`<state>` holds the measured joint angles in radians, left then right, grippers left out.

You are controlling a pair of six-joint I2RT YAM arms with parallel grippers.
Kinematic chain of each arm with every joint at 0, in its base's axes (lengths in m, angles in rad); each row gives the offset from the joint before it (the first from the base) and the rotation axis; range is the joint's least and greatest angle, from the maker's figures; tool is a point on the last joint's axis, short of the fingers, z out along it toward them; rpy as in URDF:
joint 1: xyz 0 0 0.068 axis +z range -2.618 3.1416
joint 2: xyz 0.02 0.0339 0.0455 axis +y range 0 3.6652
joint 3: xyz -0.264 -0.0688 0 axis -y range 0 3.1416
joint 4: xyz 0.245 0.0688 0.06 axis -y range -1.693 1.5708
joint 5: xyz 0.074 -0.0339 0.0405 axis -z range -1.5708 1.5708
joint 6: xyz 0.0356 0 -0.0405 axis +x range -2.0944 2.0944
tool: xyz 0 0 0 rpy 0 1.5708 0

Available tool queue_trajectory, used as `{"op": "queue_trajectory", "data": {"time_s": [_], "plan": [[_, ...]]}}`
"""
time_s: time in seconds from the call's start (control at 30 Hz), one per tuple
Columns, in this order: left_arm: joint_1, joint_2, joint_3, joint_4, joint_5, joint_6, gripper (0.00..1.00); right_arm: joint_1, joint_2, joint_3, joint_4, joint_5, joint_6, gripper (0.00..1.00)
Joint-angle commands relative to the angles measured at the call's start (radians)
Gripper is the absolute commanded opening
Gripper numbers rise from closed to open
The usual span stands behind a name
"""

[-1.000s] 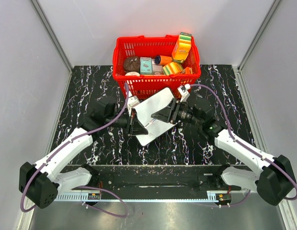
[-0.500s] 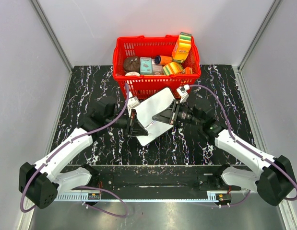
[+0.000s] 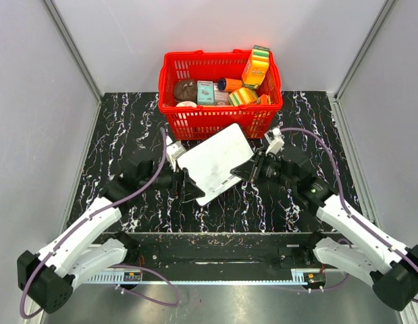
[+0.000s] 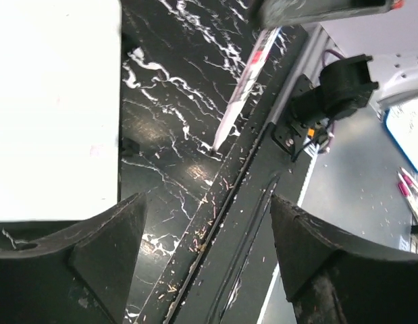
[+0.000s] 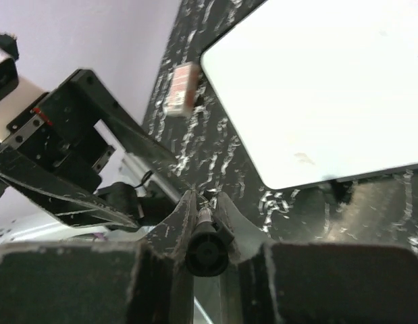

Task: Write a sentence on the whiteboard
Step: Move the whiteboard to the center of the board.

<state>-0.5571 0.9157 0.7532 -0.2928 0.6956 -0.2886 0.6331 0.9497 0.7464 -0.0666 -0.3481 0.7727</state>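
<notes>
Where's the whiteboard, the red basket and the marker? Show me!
whiteboard (image 3: 214,160), top view, the middle of its white face.
red basket (image 3: 198,121), top view, its front mesh wall.
marker (image 4: 244,89), left wrist view, the middle of its pale barrel.

Black marbled tabletop (image 3: 121,121), pale grey walls (image 3: 33,101), seemingly even light.

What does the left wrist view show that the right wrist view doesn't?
Left wrist only: a white pen with red print, side-on, tip in the air above the table, beyond its own open left gripper. Right wrist only: the right gripper shut on a dark round stub, seemingly the pen's end. Both: the board, blank where visible, and the black marbled table.
</notes>
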Motion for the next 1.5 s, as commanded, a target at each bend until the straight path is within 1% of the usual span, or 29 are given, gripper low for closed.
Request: {"op": "queue_trajectory", "data": {"time_s": [0.0,0.07,0.13,0.2,0.23,0.3,0.4,0.57,0.6,0.63,0.7,0.77,0.8,0.87,0.93,1.1,1.2,1.23,1.3,1.33,1.4,1.43,1.47], "plan": [[0.002,-0.151,-0.098,0.049,-0.172,-0.127,0.77,0.004,-0.097,0.042,-0.209,0.217,-0.096,0.00],[0.002,-0.205,-0.172,0.060,-0.243,-0.168,0.80,0.004,-0.147,0.030,-0.237,0.247,-0.098,0.00],[0.002,-0.274,-0.242,0.078,-0.304,-0.234,0.85,0.004,-0.184,0.010,-0.263,0.268,-0.095,0.00],[0.002,-0.334,-0.290,0.113,-0.335,-0.283,0.90,0.004,-0.235,-0.016,-0.277,0.287,-0.090,0.00],[0.002,-0.351,-0.334,0.121,-0.347,-0.299,0.94,0.004,-0.252,-0.025,-0.277,0.290,-0.087,0.00],[0.002,-0.389,-0.370,0.135,-0.381,-0.346,0.95,0.004,-0.284,-0.032,-0.297,0.308,-0.085,0.00],[0.002,-0.419,-0.422,0.164,-0.377,-0.400,0.99,0.004,-0.304,-0.021,-0.323,0.305,-0.088,0.00],[0.002,-0.454,-0.442,0.208,-0.357,-0.474,0.99,0.004,-0.299,-0.001,-0.326,0.324,-0.108,0.00],[0.002,-0.472,-0.460,0.268,-0.314,-0.481,0.99,0.004,-0.295,0.011,-0.328,0.316,-0.113,0.00],[0.002,-0.488,-0.472,0.289,-0.312,-0.494,0.99,0.005,-0.293,0.011,-0.328,0.317,-0.116,0.00],[0.002,-0.547,-0.521,0.325,-0.362,-0.558,0.99,0.002,-0.292,0.002,-0.329,0.336,-0.118,0.00],[0.002,-0.577,-0.554,0.322,-0.386,-0.554,0.99,0.004,-0.293,-0.015,-0.325,0.368,-0.130,0.00],[0.002,-0.595,-0.593,0.349,-0.380,-0.520,0.99,0.004,-0.293,-0.016,-0.323,0.379,-0.134,0.00],[0.002,-0.594,-0.615,0.385,-0.366,-0.495,0.99,0.005,-0.292,-0.019,-0.320,0.411,-0.153,0.00],[0.002,-0.557,-0.604,0.366,-0.392,-0.489,0.99,0.004,-0.282,-0.007,-0.323,0.426,-0.164,0.00],[-0.003,-0.367,-0.511,0.322,-0.380,-0.403,0.99,0.004,-0.269,-0.007,-0.306,0.448,-0.184,0.00],[-0.042,-0.262,-0.444,0.317,-0.410,-0.373,0.99,0.004,-0.267,-0.027,-0.297,0.480,-0.188,0.00],[-0.093,-0.243,-0.425,0.317,-0.436,-0.366,0.99,0.002,-0.264,-0.031,-0.295,0.486,-0.188,0.00],[-0.163,-0.178,-0.367,0.314,-0.531,-0.330,0.99,0.004,-0.262,-0.042,-0.297,0.492,-0.184,0.00],[-0.241,-0.149,-0.342,0.307,-0.572,-0.316,0.99,0.004,-0.259,-0.045,-0.295,0.500,-0.181,0.00],[-0.309,-0.043,-0.272,0.296,-0.674,-0.290,0.99,0.004,-0.258,-0.053,-0.298,0.523,-0.177,0.00],[-0.357,-0.003,-0.249,0.296,-0.686,-0.284,0.99,0.004,-0.255,-0.055,-0.299,0.529,-0.179,0.00],[-0.378,0.077,-0.211,0.297,-0.694,-0.279,0.99,0.004,-0.253,-0.058,-0.302,0.553,-0.179,0.00]]}}
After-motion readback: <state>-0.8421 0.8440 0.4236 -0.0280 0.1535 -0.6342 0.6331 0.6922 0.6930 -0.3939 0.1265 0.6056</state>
